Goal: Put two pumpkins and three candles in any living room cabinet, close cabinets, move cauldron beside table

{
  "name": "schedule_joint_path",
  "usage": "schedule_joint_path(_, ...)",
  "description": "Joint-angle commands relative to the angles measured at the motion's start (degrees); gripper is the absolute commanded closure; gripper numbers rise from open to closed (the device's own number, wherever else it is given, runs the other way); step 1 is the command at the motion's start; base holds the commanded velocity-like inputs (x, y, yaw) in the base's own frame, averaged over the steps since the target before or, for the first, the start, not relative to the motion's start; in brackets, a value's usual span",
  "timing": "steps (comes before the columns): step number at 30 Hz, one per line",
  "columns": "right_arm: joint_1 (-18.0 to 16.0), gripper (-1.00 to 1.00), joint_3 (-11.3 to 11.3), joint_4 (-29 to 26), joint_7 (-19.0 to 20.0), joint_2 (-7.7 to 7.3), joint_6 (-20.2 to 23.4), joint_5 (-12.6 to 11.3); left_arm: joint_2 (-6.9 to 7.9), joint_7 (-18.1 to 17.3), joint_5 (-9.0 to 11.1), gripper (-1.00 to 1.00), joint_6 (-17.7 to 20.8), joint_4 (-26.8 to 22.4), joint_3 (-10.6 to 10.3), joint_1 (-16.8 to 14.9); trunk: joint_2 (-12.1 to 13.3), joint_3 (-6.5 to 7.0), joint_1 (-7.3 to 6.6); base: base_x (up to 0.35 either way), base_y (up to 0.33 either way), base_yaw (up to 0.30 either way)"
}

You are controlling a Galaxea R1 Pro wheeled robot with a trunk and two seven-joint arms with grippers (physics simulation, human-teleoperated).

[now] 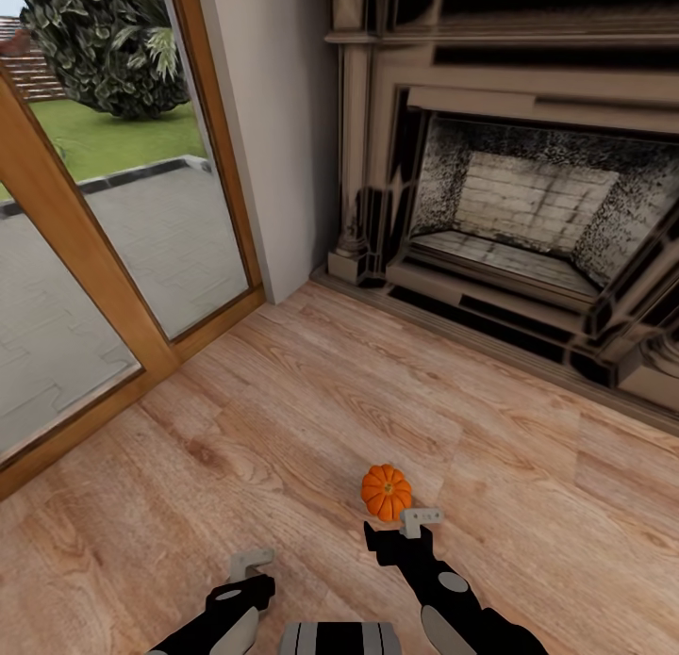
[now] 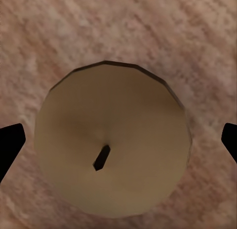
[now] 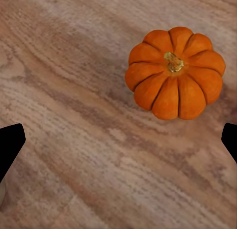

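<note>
A small ribbed orange pumpkin (image 1: 386, 491) sits on the wooden floor, just beyond my right gripper (image 1: 404, 534). In the right wrist view the pumpkin (image 3: 175, 73) lies ahead of the open right gripper (image 3: 118, 142), toward the upper right, within the sideways span of its dark fingertips (image 3: 10, 145). In the left wrist view a stubby tan candle (image 2: 112, 140) with a dark wick stands on the floor directly under the open left gripper (image 2: 118, 142), between its two fingertips (image 2: 9, 146) and apart from both. In the head view my left gripper (image 1: 247, 572) points down at the floor.
An ornate carved fireplace (image 1: 528, 203) fills the far right, its hearth step running diagonally across the floor. A wood-framed glass door (image 1: 104, 259) stands at the left, with a white wall (image 1: 283, 137) between them. Wooden floor (image 1: 311, 401) stretches ahead.
</note>
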Motion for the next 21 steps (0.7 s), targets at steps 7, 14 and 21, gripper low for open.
schedule_joint_path(7,-0.06,-1.00,0.20,-0.12,-0.45,-0.10,0.17,-0.25,0.16,0.47,0.17,-1.00,0.25,-0.11,-0.44,-0.04,-0.02,-0.04,-0.01,0.001,0.000,0.000)
schedule_joint_path(14,-0.06,-1.00,0.20,-0.12,-0.45,-0.10,0.17,-0.30,0.21,0.47,0.25,-1.00,-0.62,-0.03,-0.34,-0.04,-0.06,-0.71,0.07,0.000,0.000,0.000)
schedule_joint_path(21,-0.06,-1.00,0.20,-0.12,-0.45,-0.10,0.17,-0.28,0.19,0.47,0.26,-1.00,-0.85,-0.03,-0.35,-0.04,-0.10,-1.37,0.14,0.000,0.000,0.000)
